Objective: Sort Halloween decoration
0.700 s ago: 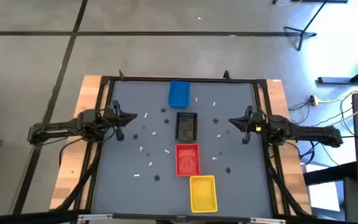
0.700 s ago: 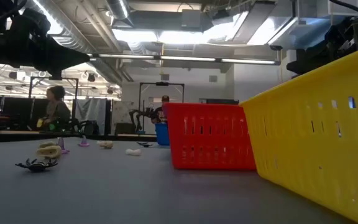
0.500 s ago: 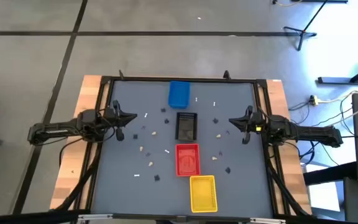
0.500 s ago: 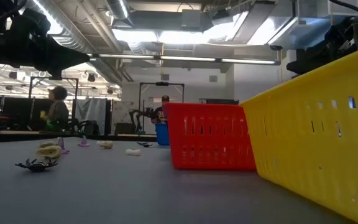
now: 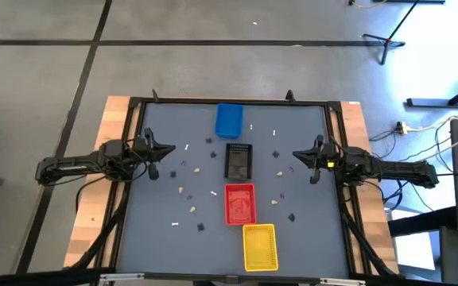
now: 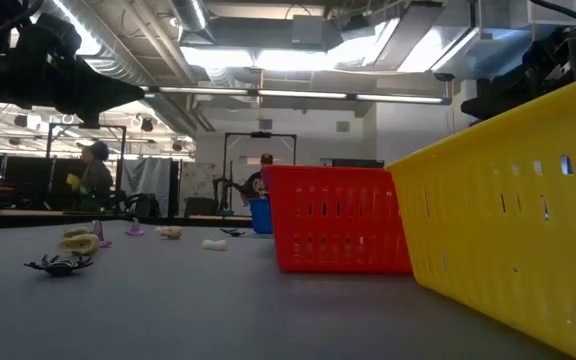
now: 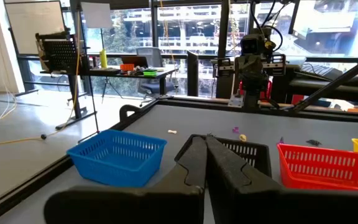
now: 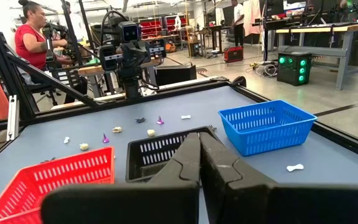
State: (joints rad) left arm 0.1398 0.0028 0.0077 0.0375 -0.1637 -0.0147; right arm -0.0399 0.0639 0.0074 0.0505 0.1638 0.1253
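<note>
Many tiny Halloween decoration pieces, white, cream and dark, lie scattered flat on the grey table on both sides of the trays, such as a white one, a dark one and a black spider. My left gripper hovers shut above the table's left side, its fingers pressed together and holding nothing. My right gripper hovers shut above the right side, its fingers together, also holding nothing.
A row of trays runs down the table's middle: blue at the far end, black, red, yellow nearest the front. People show in the room beyond the table.
</note>
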